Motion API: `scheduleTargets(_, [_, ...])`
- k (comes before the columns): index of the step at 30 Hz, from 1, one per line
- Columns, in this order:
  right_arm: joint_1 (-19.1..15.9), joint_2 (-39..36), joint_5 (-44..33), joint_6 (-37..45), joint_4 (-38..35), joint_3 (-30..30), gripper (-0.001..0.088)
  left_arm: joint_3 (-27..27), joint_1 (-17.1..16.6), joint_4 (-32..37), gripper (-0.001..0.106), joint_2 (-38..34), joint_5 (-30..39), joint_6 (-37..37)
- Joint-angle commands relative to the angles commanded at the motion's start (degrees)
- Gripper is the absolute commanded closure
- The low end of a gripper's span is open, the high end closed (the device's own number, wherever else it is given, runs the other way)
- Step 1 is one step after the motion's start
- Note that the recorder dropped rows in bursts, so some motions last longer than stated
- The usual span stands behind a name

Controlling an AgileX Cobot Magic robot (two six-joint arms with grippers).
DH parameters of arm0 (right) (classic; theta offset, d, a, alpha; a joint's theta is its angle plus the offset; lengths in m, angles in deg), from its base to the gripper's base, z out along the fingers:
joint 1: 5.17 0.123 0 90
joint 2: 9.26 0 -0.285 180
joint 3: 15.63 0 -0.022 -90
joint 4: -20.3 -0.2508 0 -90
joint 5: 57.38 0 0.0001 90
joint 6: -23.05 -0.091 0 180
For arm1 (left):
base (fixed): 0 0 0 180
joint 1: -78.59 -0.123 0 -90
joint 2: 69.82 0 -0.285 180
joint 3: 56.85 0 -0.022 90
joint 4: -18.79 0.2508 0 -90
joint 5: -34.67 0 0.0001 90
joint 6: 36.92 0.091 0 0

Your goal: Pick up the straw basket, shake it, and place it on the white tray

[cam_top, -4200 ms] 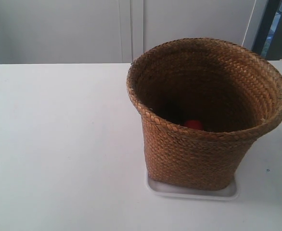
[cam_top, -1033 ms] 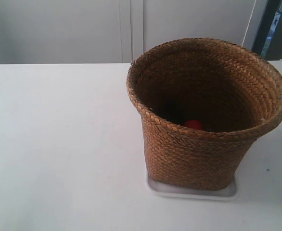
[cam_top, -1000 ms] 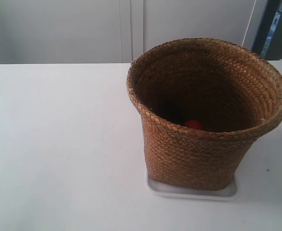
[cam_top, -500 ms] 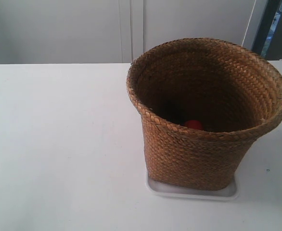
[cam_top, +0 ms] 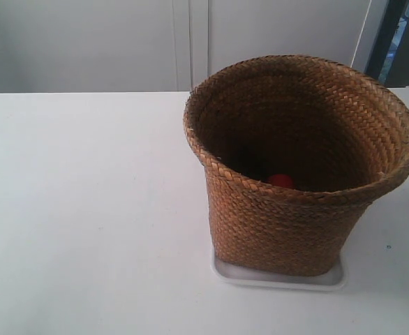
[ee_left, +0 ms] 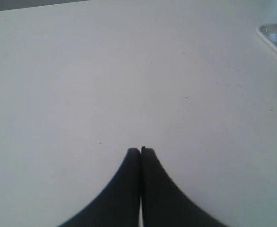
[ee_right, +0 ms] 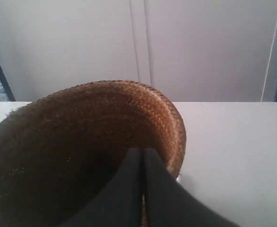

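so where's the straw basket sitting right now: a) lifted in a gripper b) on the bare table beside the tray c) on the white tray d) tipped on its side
c, the straw basket stands upright with the white tray showing under its base

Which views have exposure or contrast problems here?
Exterior view: inside of the straw basket is deep shadow, only a red object shows; the white tray barely separates from the white table. Left wrist view: table near featureless, left gripper a black silhouette. Right wrist view: right gripper equally black and soft-edged, basket interior dark.
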Motion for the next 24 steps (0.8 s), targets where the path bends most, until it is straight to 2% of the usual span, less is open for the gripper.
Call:
scheduleTargets(7, [0.0,6.5,7.8,-5.2,7.9,7.4,0.0868,0.0,0.0,0.0,0.105,0.0,0.0,0.0])
scheduleTargets(12, [0.0,10.4,9.0,-7.2,14.4,12.0,0.0868,0.0,0.0,0.0,0.105,0.0,0.0,0.0])
scheduleTargets(18, [0.0,16.8,11.9,-20.1,25.1,19.1,0.0868,0.0,0.0,0.0,0.105,0.0,0.0,0.0])
scheduleTargets(21, [0.0,21.1,18.8,-20.3,26.7,23.8,0.0868,0.0,0.0,0.0,0.105,0.0,0.0,0.0])
scheduleTargets(24, [0.0,25.2,15.8,-20.2,26.7,27.8,0.0868,0.0,0.0,0.0,0.105,0.0,0.0,0.0])
